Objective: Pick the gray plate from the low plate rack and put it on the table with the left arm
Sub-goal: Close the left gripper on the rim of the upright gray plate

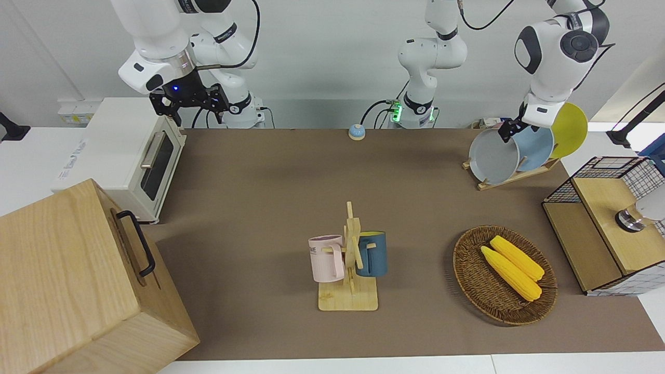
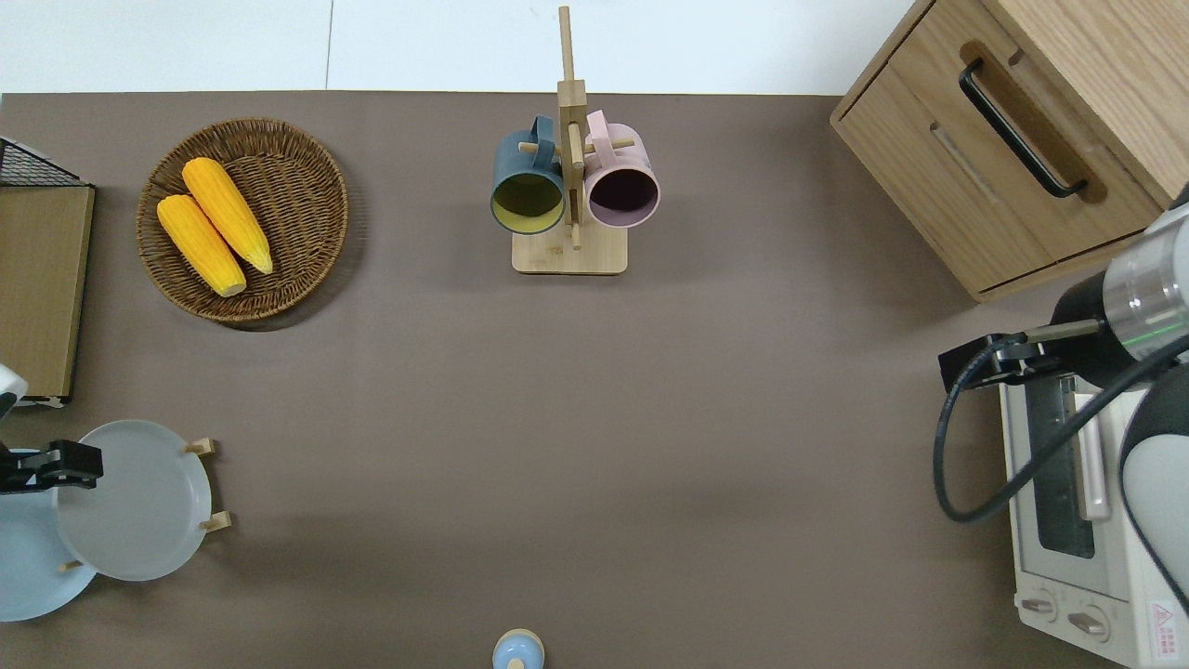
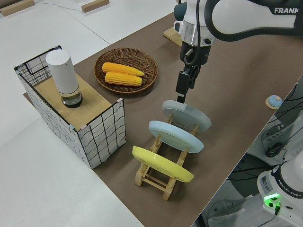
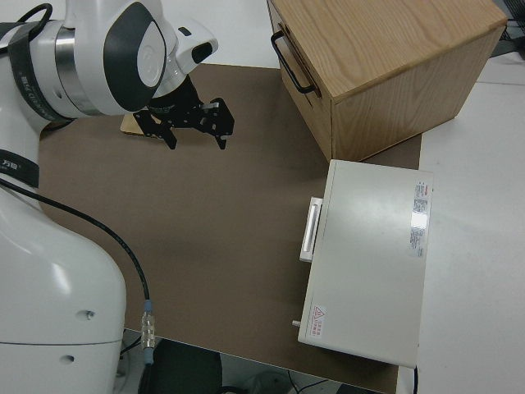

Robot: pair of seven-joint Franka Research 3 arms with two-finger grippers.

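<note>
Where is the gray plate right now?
The gray plate stands in the low plate rack at the left arm's end of the table, beside the light blue plate. The left gripper is at its rim.
</note>
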